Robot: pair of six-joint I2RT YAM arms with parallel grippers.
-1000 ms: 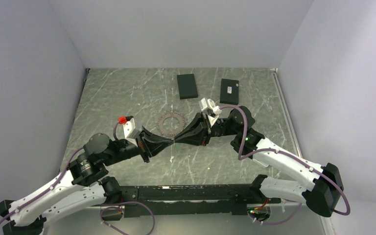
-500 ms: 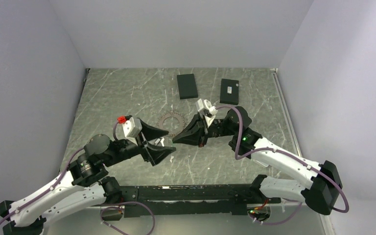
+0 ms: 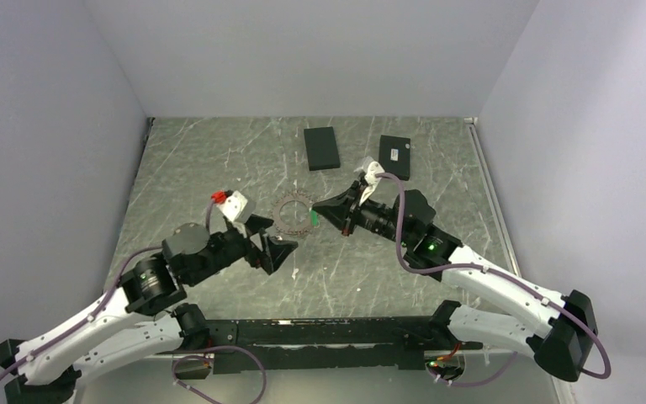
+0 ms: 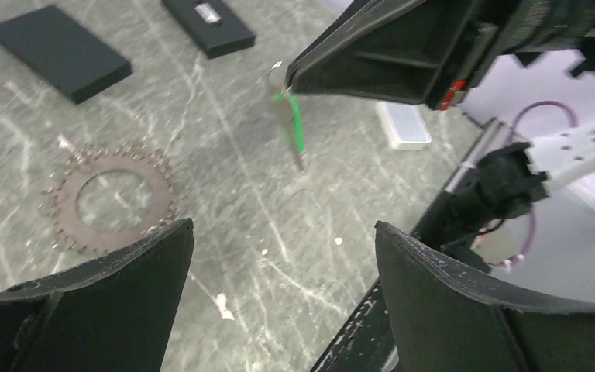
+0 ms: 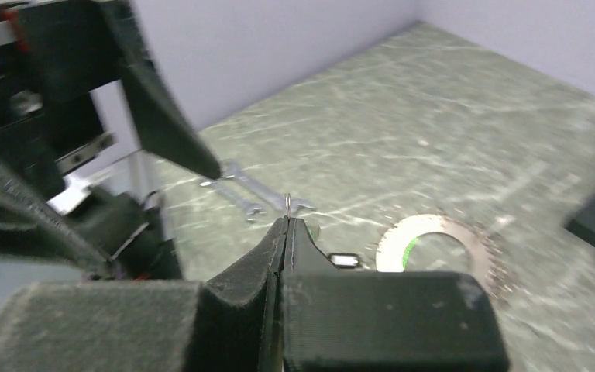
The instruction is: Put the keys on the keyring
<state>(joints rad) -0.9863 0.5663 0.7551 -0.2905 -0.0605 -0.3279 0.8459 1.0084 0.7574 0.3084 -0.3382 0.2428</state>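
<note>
A dark toothed ring lies flat on the marble table; it also shows in the left wrist view and the right wrist view. A silver key with a green tag dangles from a small wire loop pinched in my right gripper, which is shut and hovers just right of the toothed ring. In the right wrist view that loop pokes up between the pressed fingertips of the right gripper. My left gripper stands open and holds nothing, near the toothed ring's front edge; in the left wrist view the left gripper frames bare table.
Two flat black boxes lie behind the toothed ring. Grey walls close in the table on three sides. A black rail runs along the near edge. Pale wrenches show on the table.
The two grippers were joined tip to tip. The left one has opened wide and drawn back. The right one stayed shut and carried the key away toward the toothed ring.
</note>
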